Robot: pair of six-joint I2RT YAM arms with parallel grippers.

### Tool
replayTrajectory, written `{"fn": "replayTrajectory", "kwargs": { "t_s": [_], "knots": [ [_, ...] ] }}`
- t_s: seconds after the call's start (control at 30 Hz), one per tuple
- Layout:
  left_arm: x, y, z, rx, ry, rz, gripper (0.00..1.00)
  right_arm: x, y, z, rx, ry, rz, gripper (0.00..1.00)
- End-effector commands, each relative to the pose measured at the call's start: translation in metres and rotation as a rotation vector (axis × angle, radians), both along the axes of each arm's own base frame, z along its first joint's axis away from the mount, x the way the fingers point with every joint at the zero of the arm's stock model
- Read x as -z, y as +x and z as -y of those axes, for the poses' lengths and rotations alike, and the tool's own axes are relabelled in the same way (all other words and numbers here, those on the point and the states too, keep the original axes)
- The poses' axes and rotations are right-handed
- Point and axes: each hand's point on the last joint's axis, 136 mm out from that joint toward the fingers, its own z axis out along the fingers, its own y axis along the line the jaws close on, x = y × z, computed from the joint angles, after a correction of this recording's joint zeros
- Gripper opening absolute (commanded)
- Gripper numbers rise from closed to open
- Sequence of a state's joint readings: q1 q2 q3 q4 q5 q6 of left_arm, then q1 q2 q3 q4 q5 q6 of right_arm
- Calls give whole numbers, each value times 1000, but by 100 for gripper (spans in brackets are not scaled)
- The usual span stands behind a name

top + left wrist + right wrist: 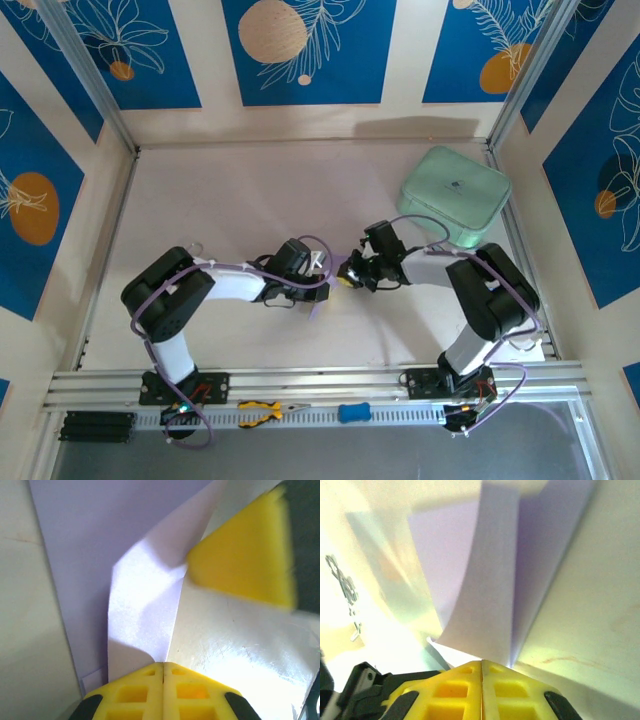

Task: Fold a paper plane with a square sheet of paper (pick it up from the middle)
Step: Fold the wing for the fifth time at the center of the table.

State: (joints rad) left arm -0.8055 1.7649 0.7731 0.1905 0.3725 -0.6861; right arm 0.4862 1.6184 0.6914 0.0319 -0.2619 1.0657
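Both arms fold inward from their bases and meet well to the near-left of the mint-green case (455, 193); the left arm (235, 280) bends at a raised elbow and runs its white forearm toward the case, while the right arm (440, 268) doubles back from its own elbow, just on the near side of the case, and reaches away from it; the two wrists stand nose to nose, almost touching

The left gripper (163, 666) has its yellow fingers pressed flat together, clamped on the lavender sheet (145, 610), which comes out of the seam between them; the right gripper (481, 664) is slightly open and opening at the same sheet, the paper rising straight from the line between its pads

The sheet is thin, matte and pale lavender; it hangs between the two claws, off toward the near-left of the case; seen from the left wrist it shows a sharp crease with one flap bright in the light and another in shade; seen from the right wrist it curls up in two smooth layers that part like a shallow V; from above it is mostly hidden between the wrists and seems to be no more than a pale sliver

The finger pads are bright yellow moulded blocks with square recesses; a blurred yellow wedge (245, 555) beside the sheet is probably a finger of the right claw; the case is smooth, rounded at the corners, and sits on the pale table (230, 200)
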Motion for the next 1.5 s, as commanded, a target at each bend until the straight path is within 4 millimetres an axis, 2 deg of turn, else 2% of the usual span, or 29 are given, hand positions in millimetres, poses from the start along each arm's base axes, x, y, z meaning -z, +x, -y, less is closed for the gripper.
{"fn": "replayTrajectory", "kwargs": {
  "t_s": [0.0,0.13,0.33,0.5,0.7,0.8,1.07,1.27,1.47],
  "knots": [
    [36,-23,-28,2,123,-102,0,-15,0,16,36,-72,-14,10],
    [37,-26,-29,10,125,-113,0,-37,1,31,119,-106,-12,10],
    [42,-28,-28,21,138,-139,0,-34,-11,47,189,-130,-28,12],
    [46,-28,-26,23,129,-154,0,-36,-5,39,132,-122,-13,12],
    [44,-26,-27,21,131,-149,0,-46,5,36,68,-71,106,12],
    [44,-25,-25,22,122,-152,0,-54,8,28,35,-4,152,11],
    [45,-25,-27,18,125,-152,0,-50,10,-16,-121,83,144,7],
    [45,-24,-28,15,129,-153,0,-28,1,-27,-156,65,109,7],
    [44,-24,-29,12,128,-149,0,-22,-9,-36,-231,67,125,6]
  ]
}}
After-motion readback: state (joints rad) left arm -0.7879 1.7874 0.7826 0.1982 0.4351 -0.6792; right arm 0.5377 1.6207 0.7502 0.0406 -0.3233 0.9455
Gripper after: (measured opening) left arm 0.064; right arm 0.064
